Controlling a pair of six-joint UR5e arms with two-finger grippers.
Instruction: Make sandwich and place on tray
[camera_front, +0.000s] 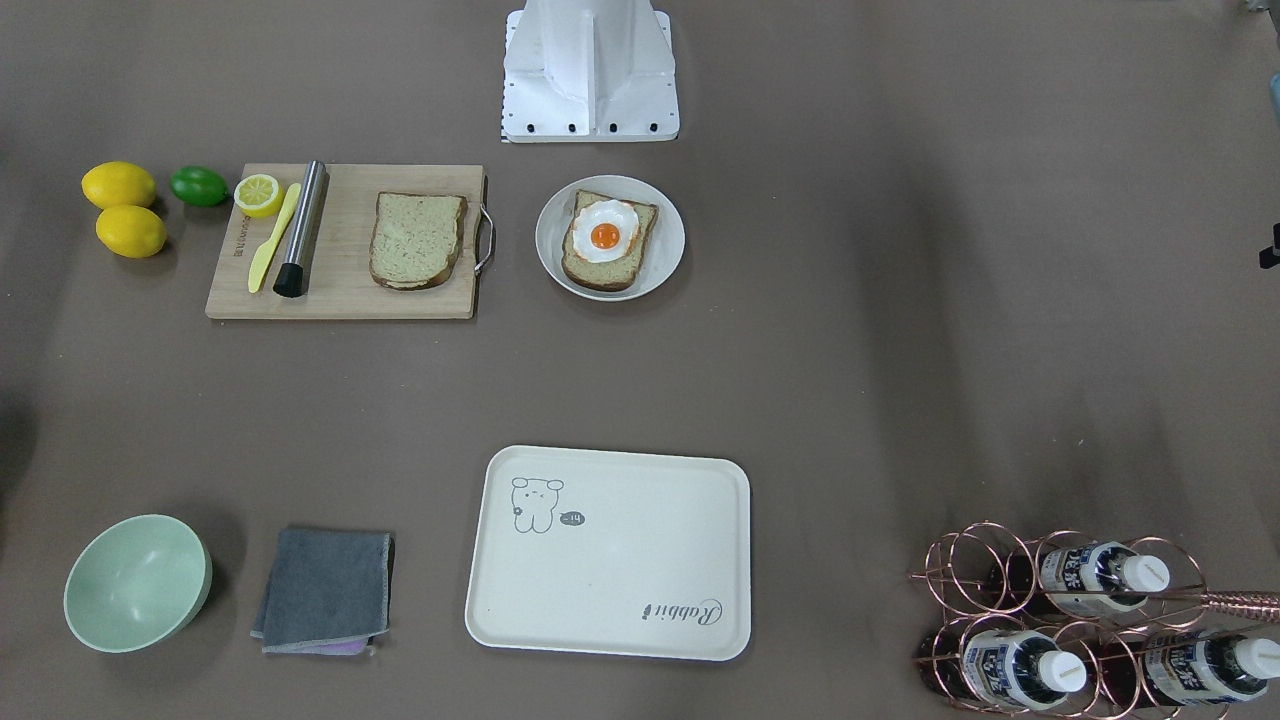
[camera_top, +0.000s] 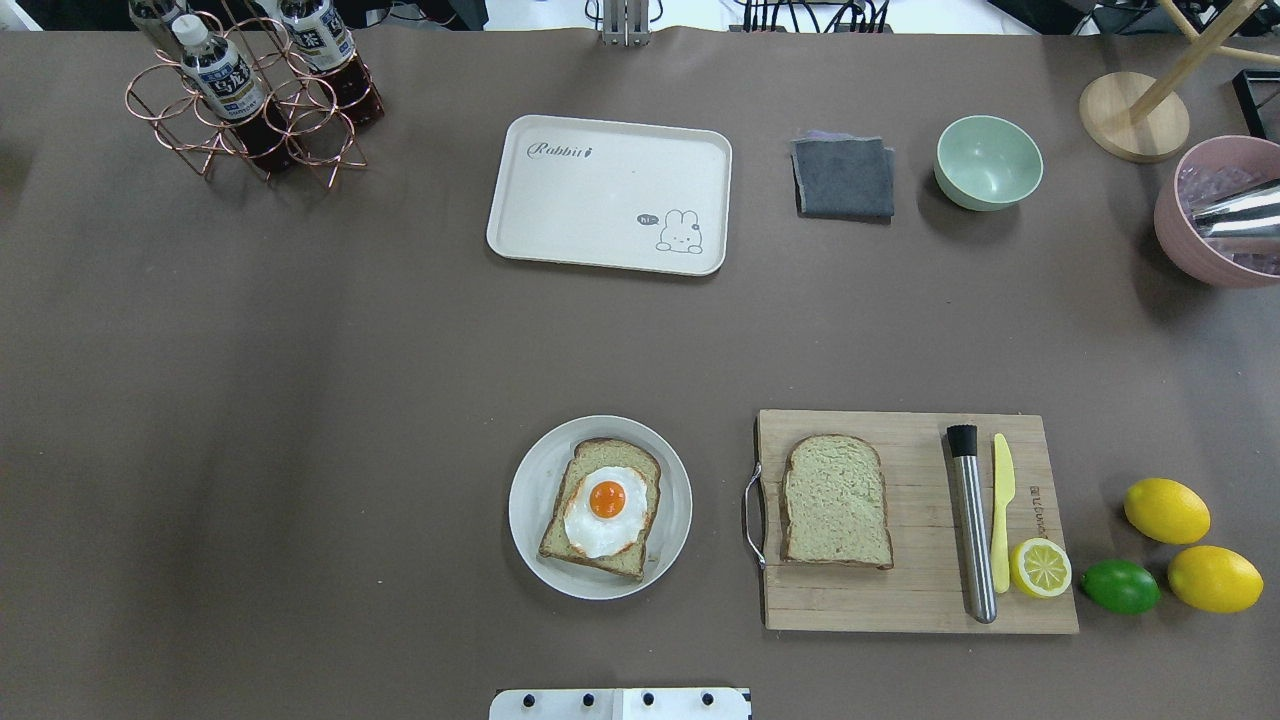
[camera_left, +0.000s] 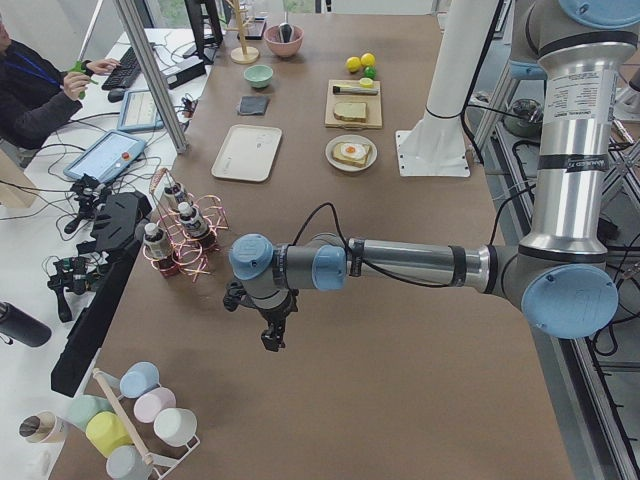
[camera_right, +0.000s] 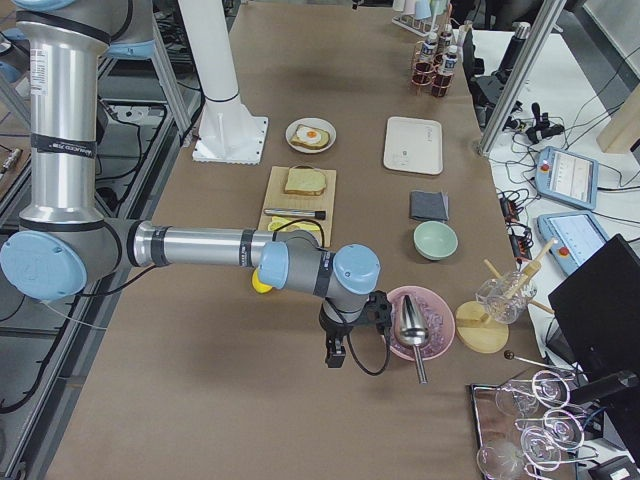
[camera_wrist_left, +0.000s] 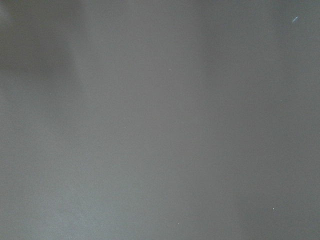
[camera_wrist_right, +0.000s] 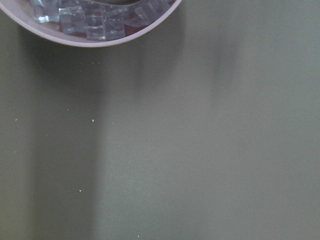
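One toast slice with a fried egg on top lies on a round grey-white plate; it also shows in the front view. A second bare toast slice lies on the wooden cutting board. The cream tray with the Rabbit drawing is bare; it also shows in the front view. My left gripper hangs over bare table near the bottle rack. My right gripper hangs beside the pink bowl. I cannot tell if either is open or shut.
On the board lie a steel muddler, a yellow knife and a half lemon. Two lemons and a lime lie beside it. A green bowl, grey cloth, bottle rack and pink ice bowl stand along the far edge.
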